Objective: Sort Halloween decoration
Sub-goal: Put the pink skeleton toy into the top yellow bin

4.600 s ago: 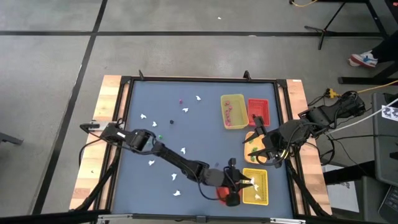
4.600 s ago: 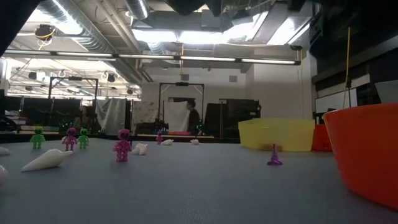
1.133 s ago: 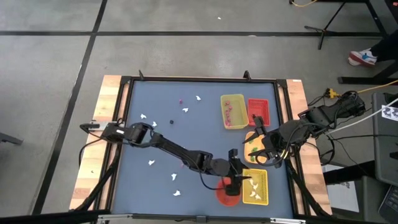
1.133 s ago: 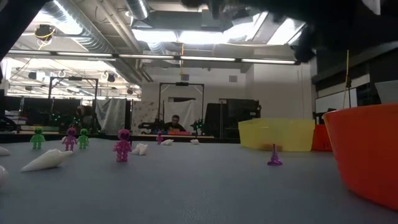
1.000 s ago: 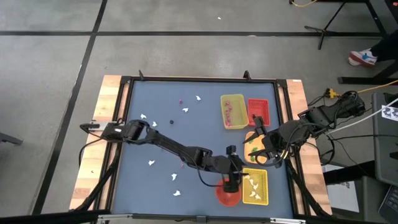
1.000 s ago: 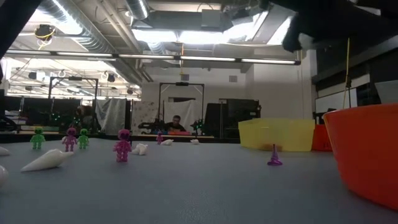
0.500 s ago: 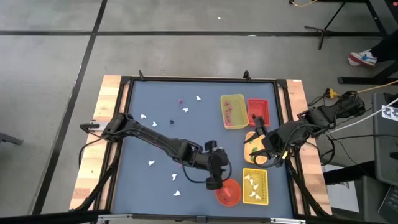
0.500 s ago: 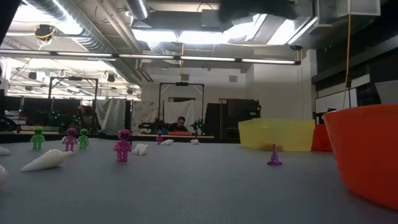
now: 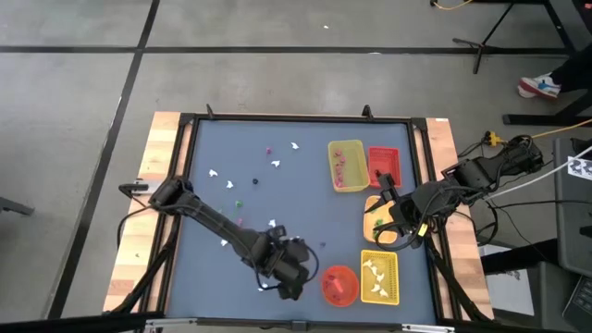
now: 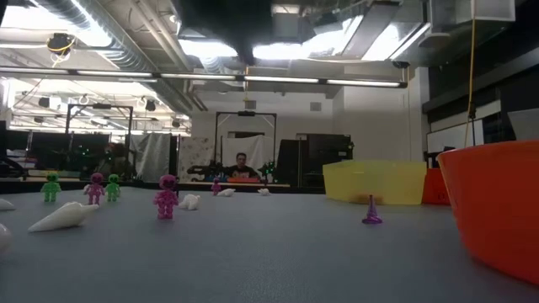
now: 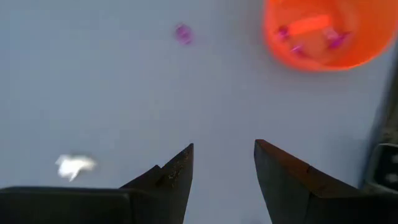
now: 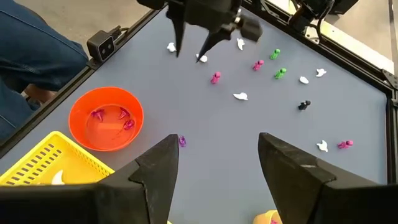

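Note:
Small white, pink, green and dark Halloween decoration pieces lie scattered on the blue table. In the right wrist view I see a pink figure (image 12: 215,77), a white ghost (image 12: 240,96) and a purple cone (image 12: 181,141). My left gripper (image 11: 224,163) (image 9: 292,285) hangs open above the table near its front edge, left of the orange bowl (image 9: 339,285). It points steeply down, with a white piece (image 11: 74,165) off to one side and nothing between its fingers. My right gripper (image 12: 217,152) (image 9: 381,222) waits open, high at the table's right.
A yellow tray (image 9: 379,277) with white pieces stands right of the bowl, which holds pink bits. Another yellow tray (image 9: 347,165) and a red tray (image 9: 384,165) stand at the far right, and an orange tray (image 9: 372,205) lies under my right arm. A person's leg (image 12: 31,50) shows beyond the near edge.
My left gripper has swung from over the orange bowl and the near yellow tray toward the table's left edge. It has turned and tipped steeply downward and opened wider. My right arm has kept still.

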Robot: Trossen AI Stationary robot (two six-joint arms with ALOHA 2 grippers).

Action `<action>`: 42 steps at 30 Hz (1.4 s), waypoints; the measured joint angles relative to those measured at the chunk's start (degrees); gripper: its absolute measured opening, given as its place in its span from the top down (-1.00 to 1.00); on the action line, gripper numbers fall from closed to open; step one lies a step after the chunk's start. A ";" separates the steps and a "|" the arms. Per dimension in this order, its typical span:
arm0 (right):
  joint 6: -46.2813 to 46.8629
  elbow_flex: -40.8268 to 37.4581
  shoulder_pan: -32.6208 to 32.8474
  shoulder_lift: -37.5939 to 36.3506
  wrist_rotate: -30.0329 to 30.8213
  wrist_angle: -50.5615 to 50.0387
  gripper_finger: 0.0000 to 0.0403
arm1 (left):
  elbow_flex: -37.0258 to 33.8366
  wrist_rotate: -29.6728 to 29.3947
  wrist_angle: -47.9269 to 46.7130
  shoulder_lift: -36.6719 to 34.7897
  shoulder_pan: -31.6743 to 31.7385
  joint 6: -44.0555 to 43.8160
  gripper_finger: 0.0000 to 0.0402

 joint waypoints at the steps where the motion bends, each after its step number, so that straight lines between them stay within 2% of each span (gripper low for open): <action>1: 0.00 0.00 0.00 0.00 0.01 -0.01 -0.09 | 0.00 -1.17 -1.37 0.00 -0.59 -1.41 0.24; 7: 0.01 0.00 0.00 0.00 -0.01 -0.51 -0.09 | -1.91 -6.12 -6.58 -0.04 -3.32 -9.41 0.24; 18: 0.00 0.00 0.00 0.00 -0.03 -0.65 -0.09 | -13.11 -6.60 -6.63 0.07 -4.44 -20.11 0.24; 28: 0.01 0.00 0.00 0.00 -0.03 -0.76 -0.09 | -20.47 -6.57 0.43 0.07 -3.14 -20.21 0.24; 42: 0.00 0.00 0.00 0.00 -0.03 -0.76 -0.09 | -24.24 -6.63 7.94 0.06 -0.25 -17.12 0.24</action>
